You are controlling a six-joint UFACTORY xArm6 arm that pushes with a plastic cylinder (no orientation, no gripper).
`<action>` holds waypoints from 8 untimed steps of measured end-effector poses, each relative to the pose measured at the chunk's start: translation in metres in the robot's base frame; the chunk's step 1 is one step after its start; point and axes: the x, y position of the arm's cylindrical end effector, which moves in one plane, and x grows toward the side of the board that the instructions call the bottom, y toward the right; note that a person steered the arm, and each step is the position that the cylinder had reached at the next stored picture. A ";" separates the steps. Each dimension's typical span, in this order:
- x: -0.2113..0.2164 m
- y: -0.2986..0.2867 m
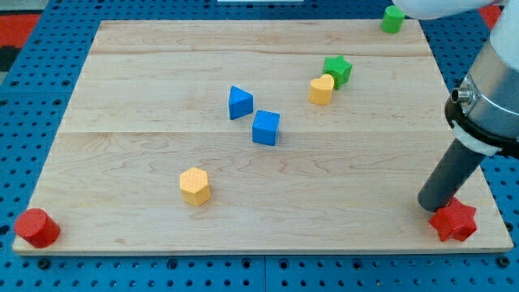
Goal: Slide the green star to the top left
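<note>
The green star [337,69] lies in the upper right part of the wooden board [162,65], touching a yellow heart-shaped block [321,89] at its lower left. My tip [432,206] rests at the board's lower right, far below and right of the green star. It stands just up and left of a red star [453,221] and seems to touch it.
A blue triangle [239,102] and a blue cube [265,127] sit near the middle. A yellow hexagon [195,186] lies lower left of centre. A red cylinder [36,227] is at the bottom left corner. A green cylinder is at the top right edge.
</note>
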 end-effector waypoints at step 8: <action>-0.249 -0.037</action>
